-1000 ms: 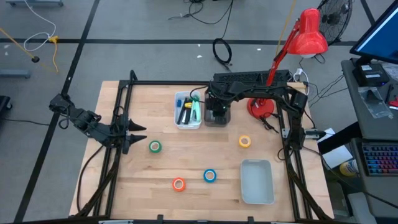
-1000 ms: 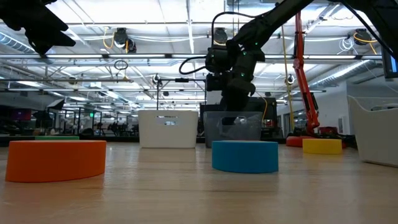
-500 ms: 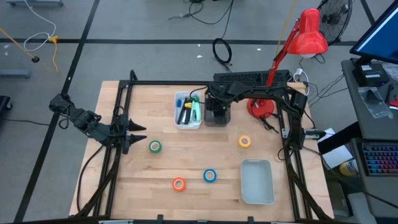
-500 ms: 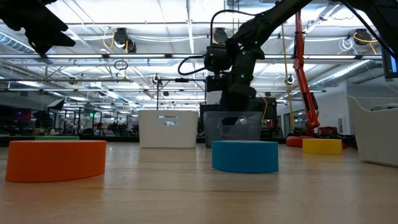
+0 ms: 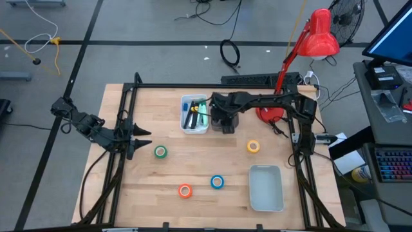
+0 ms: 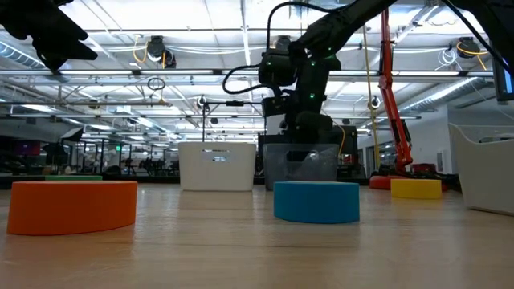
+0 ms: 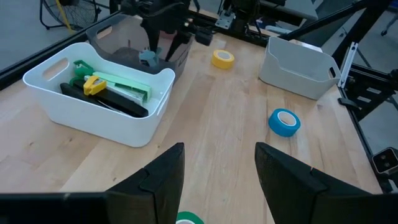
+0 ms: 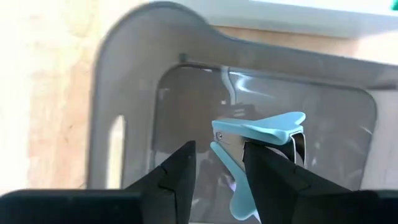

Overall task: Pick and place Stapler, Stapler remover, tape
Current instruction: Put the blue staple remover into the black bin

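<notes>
The table (image 5: pixel 167 187) is carrying a white bin (image 5: pixel 195 124) holding the stapler (image 7: pixel 115 92), beside a grey bin (image 8: pixel 124 81). The right gripper (image 8: pixel 214 168) is hovering above the grey bin, jaws parted around the remover (image 8: pixel 258 134). The left gripper (image 7: pixel 217 171) is waiting spread near the green tape (image 5: pixel 160 152); yellow tape (image 5: pixel 253 146), blue tape (image 5: pixel 217 182) and orange tape (image 5: pixel 185 190) are lying apart.

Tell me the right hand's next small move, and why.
Probably lift the right hand straight up, clear of the grey bin: the staple remover already shows within the bin's walls, and the green tape roll, near the waiting left hand, lies unpicked on the table.
</notes>
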Robot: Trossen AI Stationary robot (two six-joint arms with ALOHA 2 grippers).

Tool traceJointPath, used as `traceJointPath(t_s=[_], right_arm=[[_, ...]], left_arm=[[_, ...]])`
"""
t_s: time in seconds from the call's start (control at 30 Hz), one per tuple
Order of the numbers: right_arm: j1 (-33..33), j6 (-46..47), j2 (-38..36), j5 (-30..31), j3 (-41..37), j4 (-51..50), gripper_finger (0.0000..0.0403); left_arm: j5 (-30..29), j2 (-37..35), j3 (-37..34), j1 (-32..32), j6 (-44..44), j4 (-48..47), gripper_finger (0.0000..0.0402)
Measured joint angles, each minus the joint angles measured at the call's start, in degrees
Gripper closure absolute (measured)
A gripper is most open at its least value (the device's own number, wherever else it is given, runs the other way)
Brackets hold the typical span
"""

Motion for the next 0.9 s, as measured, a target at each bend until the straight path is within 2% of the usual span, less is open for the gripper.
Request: traceJointPath(t_s=[0.2, 0.33, 0.57, 0.73, 0.9], right_arm=[[-1.7, 1.8, -0.1, 0.1, 0.0, 0.6, 0.0277], [-3.3, 2.8, -0.1, -3.1, 0.0, 0.5, 0.0277], [-7.7, 14.0, -0.1, -3.0, 0.0, 6.7, 0.0277], [-9.7, 17.6, 0.6, -11.1, 0.0, 6.6, 0.0277], [-10.3, 18.2, 0.7, -11.8, -0.1, 5.6, 0.0277]], left_arm=[[0.0, 0.0, 0.0, 0.0, 0.0, 0.0, 0.0204], [0.0, 0.0, 0.0, 0.0, 0.3, 0.0, 0.0204], [0.0, 0.0, 0.0, 0.0, 0.1, 0.0, 0.0204], [0.0, 0.0, 0.0, 0.0, 0.1, 0.1, 0.0204], [0.0, 0.0, 0.0, 0.0, 0.0, 0.1, 0.0204]])
